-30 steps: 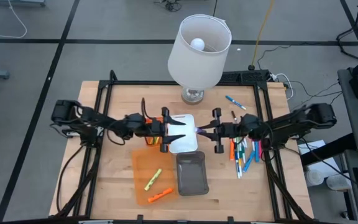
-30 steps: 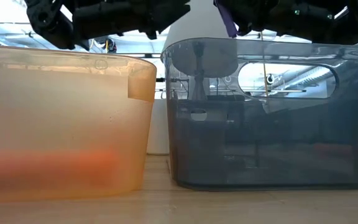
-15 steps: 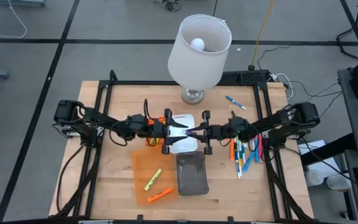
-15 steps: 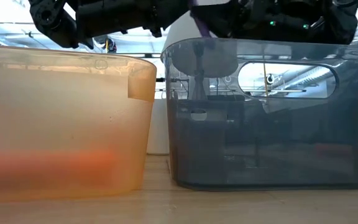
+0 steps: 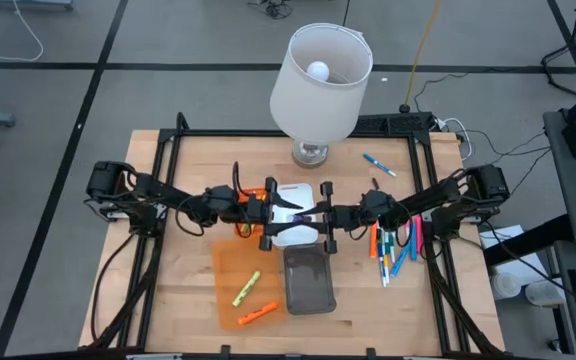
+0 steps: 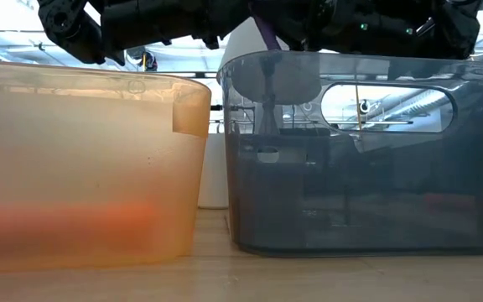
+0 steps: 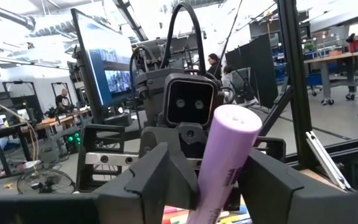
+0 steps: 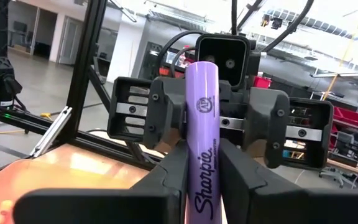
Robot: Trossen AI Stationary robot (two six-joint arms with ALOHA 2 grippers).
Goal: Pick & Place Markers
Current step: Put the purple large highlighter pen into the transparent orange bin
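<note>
Above the white tray point(image 5: 290, 192), the right gripper point(image 5: 315, 214) is pinching a purple marker point(image 8: 202, 134) while the half-open left gripper point(image 5: 280, 213) is straddling its far end.

A white lamp point(image 5: 320, 85) stands at the far edge of the wooden table point(image 5: 193, 300), its bulb visible down the shade. A white tray point(image 5: 290, 190) lies mid-table, with an orange tray point(image 5: 226, 268) and a grey tray point(image 5: 308, 280) side by side nearer the front. A monitor point(image 7: 101, 59) glows in the room behind.
</note>
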